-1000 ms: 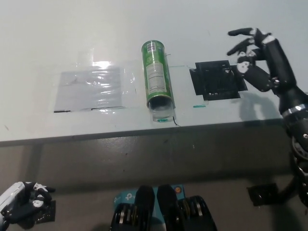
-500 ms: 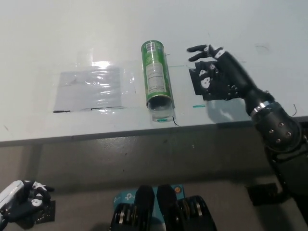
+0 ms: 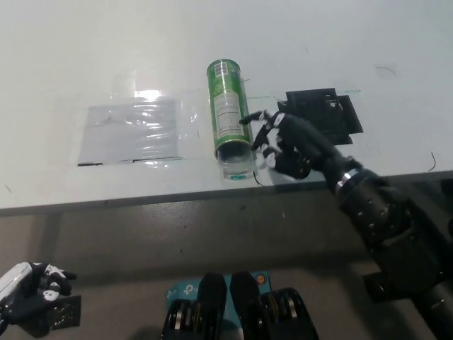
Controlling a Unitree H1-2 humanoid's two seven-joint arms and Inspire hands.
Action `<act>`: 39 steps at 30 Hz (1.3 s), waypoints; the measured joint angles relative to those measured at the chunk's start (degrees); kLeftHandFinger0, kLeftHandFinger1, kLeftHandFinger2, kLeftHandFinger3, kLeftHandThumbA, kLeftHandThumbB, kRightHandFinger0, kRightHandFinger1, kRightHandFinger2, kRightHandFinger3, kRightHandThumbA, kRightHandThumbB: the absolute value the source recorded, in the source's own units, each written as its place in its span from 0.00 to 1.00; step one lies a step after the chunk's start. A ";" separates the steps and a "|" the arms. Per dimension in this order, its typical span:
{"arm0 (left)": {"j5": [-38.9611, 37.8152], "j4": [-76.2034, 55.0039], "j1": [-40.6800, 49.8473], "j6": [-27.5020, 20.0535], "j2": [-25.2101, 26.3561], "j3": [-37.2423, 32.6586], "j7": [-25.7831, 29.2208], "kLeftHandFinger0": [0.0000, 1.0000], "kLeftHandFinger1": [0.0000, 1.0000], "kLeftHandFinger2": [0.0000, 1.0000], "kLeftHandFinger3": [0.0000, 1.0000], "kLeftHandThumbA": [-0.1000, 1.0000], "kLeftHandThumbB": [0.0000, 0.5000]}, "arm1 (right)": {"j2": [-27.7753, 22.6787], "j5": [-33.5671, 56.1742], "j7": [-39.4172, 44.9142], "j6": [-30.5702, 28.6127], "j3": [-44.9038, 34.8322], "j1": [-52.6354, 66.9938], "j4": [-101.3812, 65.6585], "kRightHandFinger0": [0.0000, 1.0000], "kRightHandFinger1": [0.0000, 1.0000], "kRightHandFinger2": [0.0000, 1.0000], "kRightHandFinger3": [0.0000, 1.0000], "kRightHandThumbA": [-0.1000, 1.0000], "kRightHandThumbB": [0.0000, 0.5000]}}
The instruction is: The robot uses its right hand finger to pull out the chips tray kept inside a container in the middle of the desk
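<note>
A green chips container (image 3: 229,113) lies on its side in the middle of the white desk (image 3: 297,42), its open end (image 3: 236,163) facing the front edge. The clear tray sticks out of that end. My black right hand (image 3: 282,145) hovers just right of the container's open end, fingers spread and open, holding nothing, a fingertip close to the can's side. My white left hand (image 3: 28,292) rests low at the lower left, below the desk edge, fingers curled.
A clear plastic sheet (image 3: 131,131) lies flat left of the container. A black square pad (image 3: 322,113) sits to the right, behind my right hand. The desk's front edge (image 3: 141,198) runs just below the container's mouth.
My right hand has swept from the far right, over the black pad, down and left to beside the container's open end. The container has not moved.
</note>
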 measured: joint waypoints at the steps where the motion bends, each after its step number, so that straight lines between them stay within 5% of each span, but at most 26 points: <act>1: -0.01 0.00 -0.05 0.00 0.17 -0.02 0.00 0.59 0.61 0.71 0.87 0.15 0.00 | 0.31 -0.76 0.00 -0.55 0.57 0.00 0.82 0.00 0.03 0.61 0.79 0.00 0.49; 10: -0.22 -0.03 -0.30 0.00 0.89 -0.11 0.00 0.59 0.61 0.70 0.85 0.12 0.00 | 1.20 -3.62 0.03 -3.31 2.13 0.11 1.86 0.00 0.01 0.77 0.80 0.00 0.37; 29: -1.32 -0.33 -1.74 0.01 2.40 -0.34 0.01 0.61 0.62 0.70 0.87 0.13 0.00 | 1.98 -5.66 -0.44 -7.82 1.99 0.58 7.97 0.00 0.00 0.74 0.74 0.00 0.39; 31: -1.44 -0.35 -1.86 0.01 2.76 -0.37 0.01 0.60 0.61 0.70 0.87 0.13 0.00 | 1.73 -5.92 -0.89 -8.39 1.98 1.01 8.27 0.13 0.15 0.76 0.76 0.00 0.35; 33: -1.58 -0.37 -2.06 0.02 2.91 -0.38 0.01 0.59 0.61 0.69 0.87 0.14 0.00 | 1.39 -5.91 -0.95 -8.55 1.94 1.84 8.24 0.05 0.10 0.76 0.77 0.00 0.36; 39: -2.14 -0.37 -2.25 0.02 2.93 -0.39 0.03 0.59 0.61 0.69 0.88 0.15 0.00 | 0.86 -5.95 -1.02 -9.29 1.95 4.83 6.06 0.05 0.11 0.75 0.78 0.00 0.32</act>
